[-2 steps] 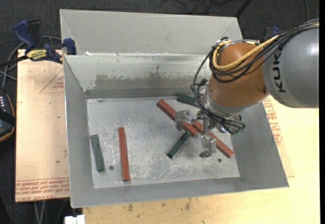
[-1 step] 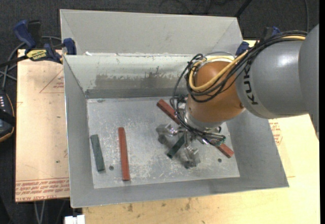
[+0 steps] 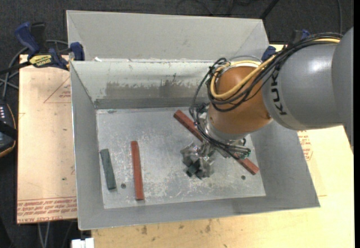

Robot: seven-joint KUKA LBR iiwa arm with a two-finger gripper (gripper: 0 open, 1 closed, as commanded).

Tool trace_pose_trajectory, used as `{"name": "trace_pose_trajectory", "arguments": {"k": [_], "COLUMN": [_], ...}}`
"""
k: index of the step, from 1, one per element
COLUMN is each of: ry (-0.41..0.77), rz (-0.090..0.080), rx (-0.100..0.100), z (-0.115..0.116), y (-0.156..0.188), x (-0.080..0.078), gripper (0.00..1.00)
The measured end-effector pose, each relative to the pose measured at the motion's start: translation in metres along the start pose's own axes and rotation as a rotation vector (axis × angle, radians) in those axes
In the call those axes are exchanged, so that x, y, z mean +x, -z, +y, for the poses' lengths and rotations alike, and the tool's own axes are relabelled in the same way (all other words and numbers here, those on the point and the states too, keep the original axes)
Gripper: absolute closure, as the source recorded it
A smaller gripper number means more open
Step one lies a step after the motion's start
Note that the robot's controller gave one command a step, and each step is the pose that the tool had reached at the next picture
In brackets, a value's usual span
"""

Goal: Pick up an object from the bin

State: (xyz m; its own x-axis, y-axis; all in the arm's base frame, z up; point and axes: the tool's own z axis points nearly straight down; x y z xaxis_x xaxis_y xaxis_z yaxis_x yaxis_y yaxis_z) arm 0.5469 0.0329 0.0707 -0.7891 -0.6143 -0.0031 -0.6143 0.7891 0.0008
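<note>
In the camera view I see the arm coming in from the right over the rim of the bin, its grey link lying across the right wall and the orange cover at the wrist bent steeply downward, with black and yellow cables looped over the top of it; the gripper hangs below that cover, low over the bin floor, a little right of the middle and towards the near side; from here I cannot tell whether it is spread or pressed together, and I see nothing clearly pinched in it.

For room, the left half of the floor is open around the gripper; the near wall is close to it; the far wall and the left wall are well apart from it; the right side is taken up by the wrist itself.

In the bin, a long reddish-brown stick lies on a diagonal from the far middle to the near right, passing under the wrist so that its middle is hidden; the gripper sits just beside it on its near-left side; I cannot tell if they touch. Well apart on the left lie a shorter reddish-brown stick and a grey-green bar, side by side and not touching, both pointing near to far.
</note>
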Motion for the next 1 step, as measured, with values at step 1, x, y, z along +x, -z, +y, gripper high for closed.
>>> {"name": "trace_pose_trajectory", "arguments": {"k": [1], "ry": [0.181], "rz": [-0.003], "rx": [0.007], "z": [-0.0268], "y": [0.1663], "x": [0.0702], "gripper": [1.0]}}
